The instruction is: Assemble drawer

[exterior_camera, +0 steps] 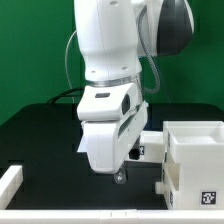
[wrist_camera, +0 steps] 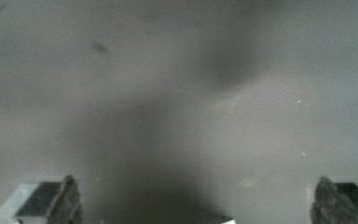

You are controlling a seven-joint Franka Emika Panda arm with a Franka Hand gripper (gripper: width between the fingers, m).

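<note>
The white drawer casing (exterior_camera: 198, 160), a hollow open-topped box with a black-and-white tag on its front, stands at the exterior view's right. A smaller white tray part (exterior_camera: 152, 148) with a tag sits just behind and beside it. My gripper (exterior_camera: 119, 178) hangs low over the black table, to the left of the casing and apart from it. In the wrist view the two fingertips (wrist_camera: 48, 200) stand wide apart with only bare grey table between them. The gripper (wrist_camera: 201, 205) is open and empty.
A long thin white bar (exterior_camera: 10, 185) lies at the exterior view's left front corner, and a white strip (exterior_camera: 110, 214) runs along the table's front edge. A green wall stands behind the black table (exterior_camera: 40, 130).
</note>
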